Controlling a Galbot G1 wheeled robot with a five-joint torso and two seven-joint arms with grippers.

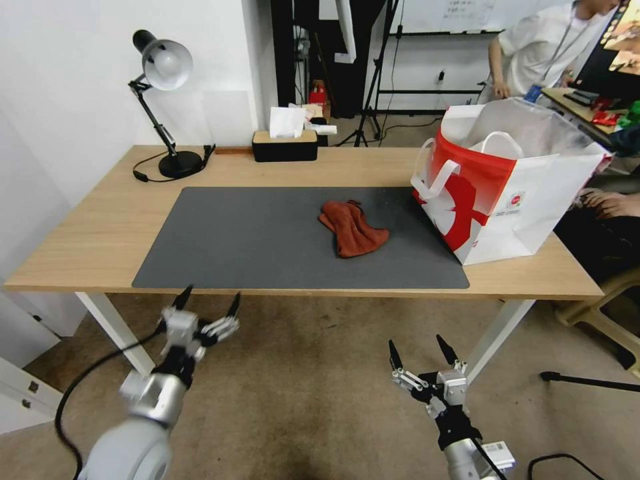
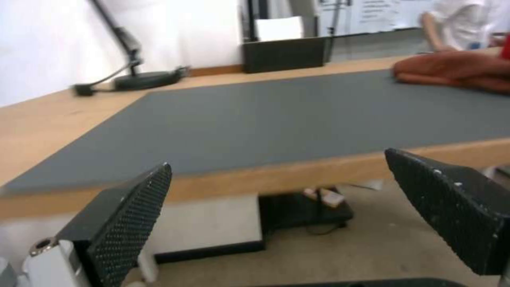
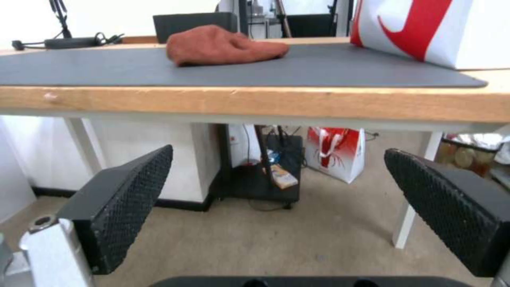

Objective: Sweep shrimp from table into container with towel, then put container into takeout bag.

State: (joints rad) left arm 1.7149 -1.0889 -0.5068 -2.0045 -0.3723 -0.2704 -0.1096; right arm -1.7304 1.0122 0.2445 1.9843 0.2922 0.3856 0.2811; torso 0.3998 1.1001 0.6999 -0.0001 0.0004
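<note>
**Operator:** While the head view is up, I log item one, the table (image 1: pixel 87 227), with its dark grey mat (image 1: pixel 253 240). Item two, the towel (image 1: pixel 351 229), lies crumpled on the mat right of centre, nothing touching it. Item three, the takeout bag (image 1: pixel 513 193), stands upright on the table's right end, mouth open, one corner resting on the mat. Item four, my left gripper (image 1: pixel 208 301), hangs in front of the table's near edge, fingers spread wide, nothing in them. Item five, my right gripper (image 1: pixel 420 350), sits lower over the carpet, fingers likewise apart and empty.

**Checker:** And the left wrist view?

**Operator:** Both left fingers (image 2: pixel 130 223) stand wide apart, with the table edge (image 2: pixel 297 171) just beyond them. The towel (image 2: pixel 457 71) lies far across the mat.

**Checker:** Right wrist view?

**Operator:** Right fingers (image 3: pixel 127 207) are wide apart, holding nothing, at about table height. The towel (image 3: pixel 223 46) sits on the mat ahead, and the takeout bag (image 3: pixel 425 28) beside it.

**Checker:** Progress?

**Operator:** I can't find any shrimp or container on the table. I judge either that the sweeping and bagging are done, with the container possibly inside the bag, which I cannot confirm, or that nothing has been laid out.
</note>
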